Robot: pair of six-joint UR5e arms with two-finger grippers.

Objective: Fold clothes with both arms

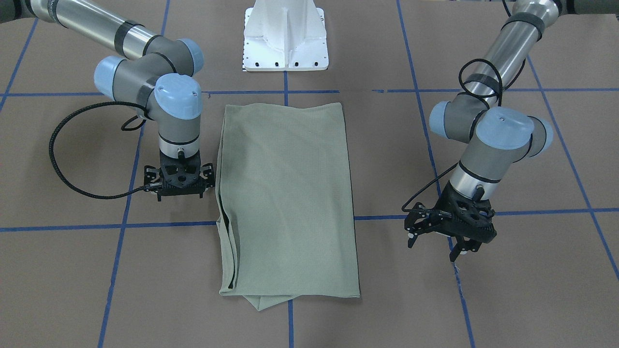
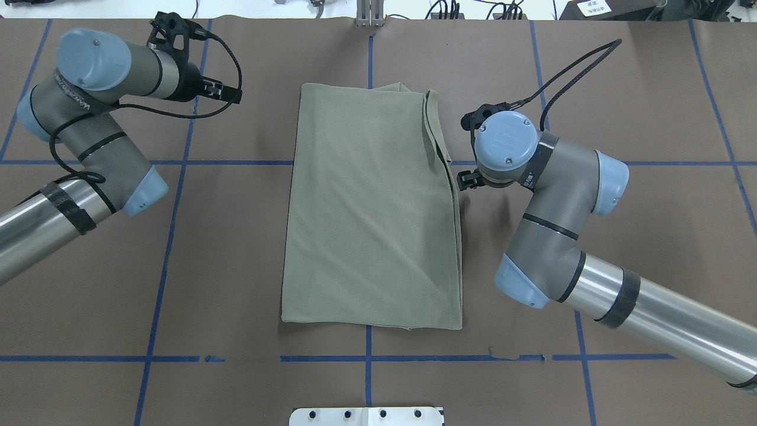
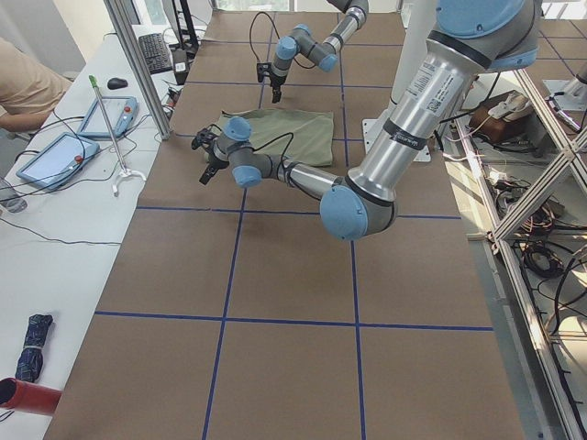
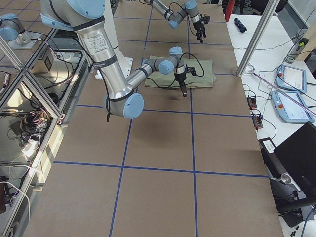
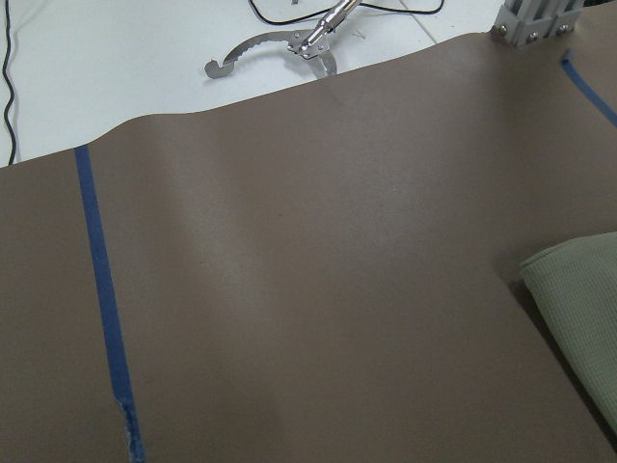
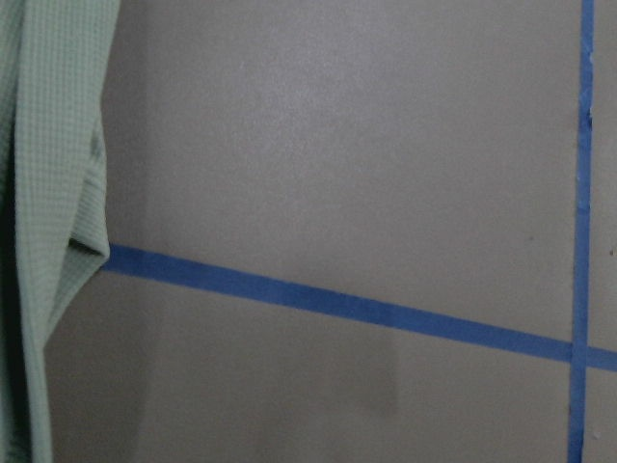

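Front: one folded cloth [image 1: 290, 203] is lying on the table [image 1: 72, 290] between two grippers. The left gripper [image 1: 434, 249] is hanging spread, well apart. The right gripper [image 1: 180, 186] is hanging just beside its edge; it is open. Wrist views: each is showing one cloth edge.

Lettering, white, in a band along the grey joint of the left arm [image 2: 83, 106]: letters too blurred to make out.
Raised mark on the blue end cap of the right arm [image 2: 507, 137]: not legible.
White label [image 2: 591, 7] beyond the table's far edge: print too small to read.
No other text can be read.
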